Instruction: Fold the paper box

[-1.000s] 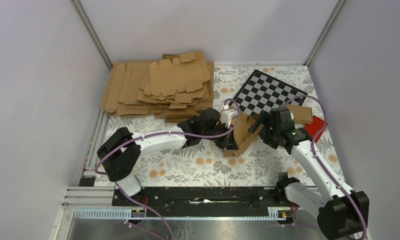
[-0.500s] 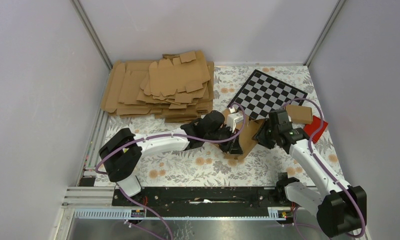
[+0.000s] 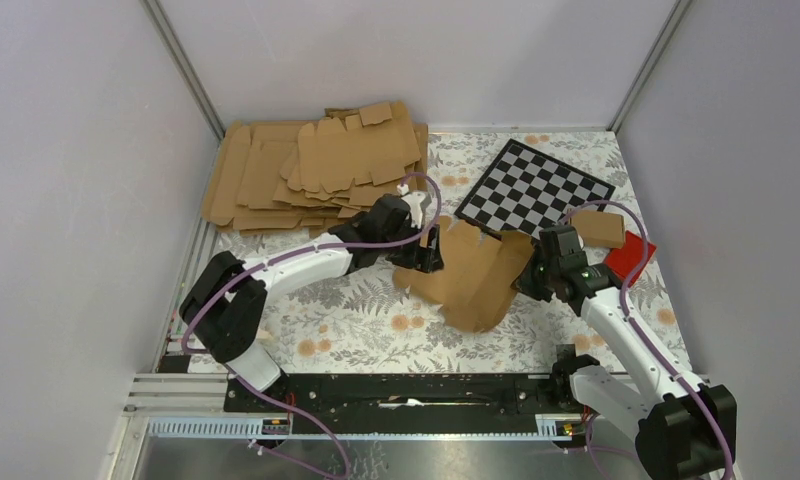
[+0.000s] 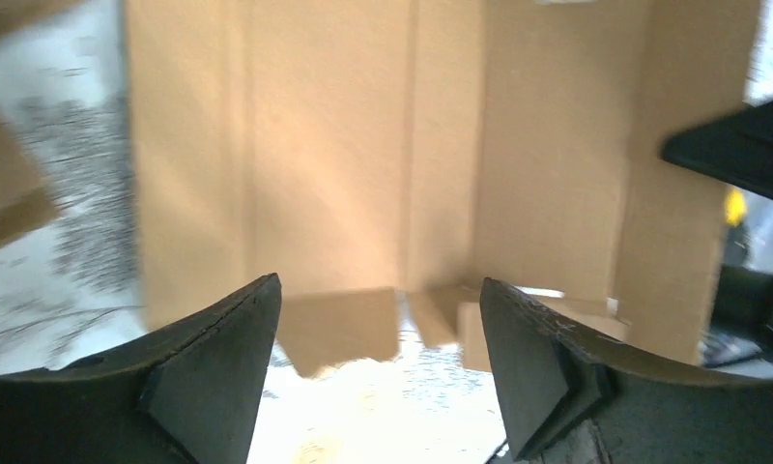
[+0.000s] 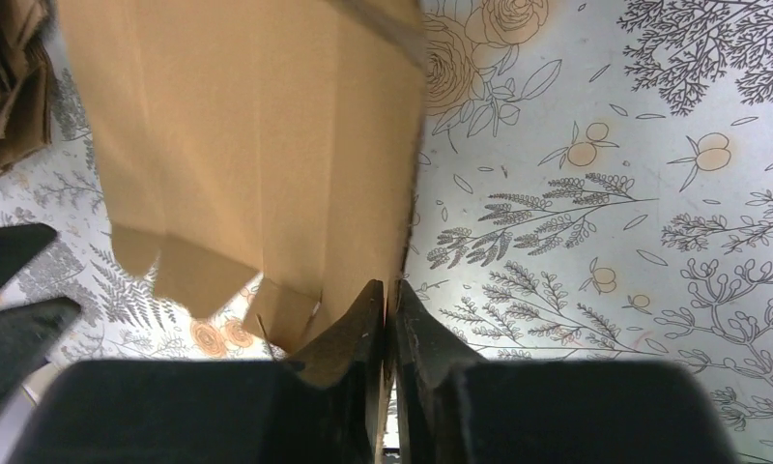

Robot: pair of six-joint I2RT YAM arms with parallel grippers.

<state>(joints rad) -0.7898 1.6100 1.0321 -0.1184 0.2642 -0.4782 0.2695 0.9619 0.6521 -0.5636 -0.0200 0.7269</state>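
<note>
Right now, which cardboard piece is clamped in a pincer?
The lone paper box mid-table, edge pinched by the right pincer; the cardboard stack lies untouched.

The left gripper had its jaws wide apart; the creased brown paper box stood just beyond its fingertips, slightly blurred.

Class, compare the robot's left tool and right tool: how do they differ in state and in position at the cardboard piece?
The left tool stands open, fingers wide apart with nothing clamped; the right tool is shut, pinching an edge of the paper box. In the top view the left tool sits at the box's left side, the right tool at its right side. Both are black, two-fingered and point at the same box.
</note>
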